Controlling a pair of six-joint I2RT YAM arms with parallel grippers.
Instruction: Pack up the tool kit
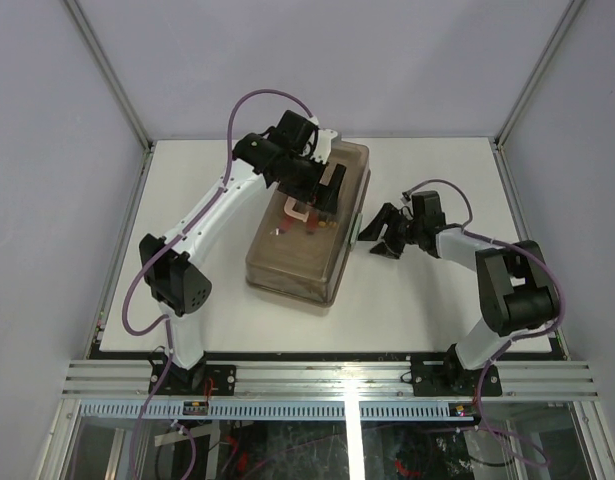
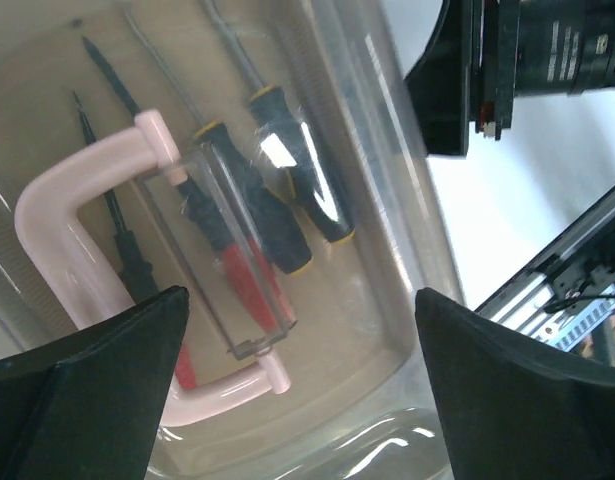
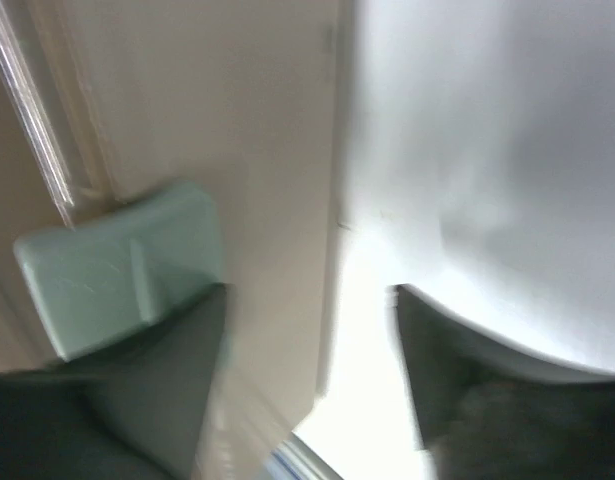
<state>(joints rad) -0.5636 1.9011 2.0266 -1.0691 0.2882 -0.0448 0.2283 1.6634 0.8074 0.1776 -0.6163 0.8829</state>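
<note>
The translucent tan toolbox (image 1: 305, 235) lies mid-table with its lid down. My left gripper (image 1: 322, 192) hovers open over the lid. In the left wrist view it (image 2: 302, 385) is just past the pink lid handle (image 2: 62, 215). Several screwdrivers (image 2: 277, 215) with black, yellow and red handles show through the lid. My right gripper (image 1: 379, 238) is open at the box's right side. In the blurred right wrist view it (image 3: 312, 385) straddles the box's side wall (image 3: 267, 150), with one finger (image 3: 137, 400) against the pale green latch (image 3: 117, 265). Pliers and wrench are not visible.
White table (image 1: 437, 180) inside a walled cell. A metal rail (image 1: 327, 380) runs along the near edge. The right arm's wrist (image 2: 507, 70) shows at the top right of the left wrist view, close beside the box.
</note>
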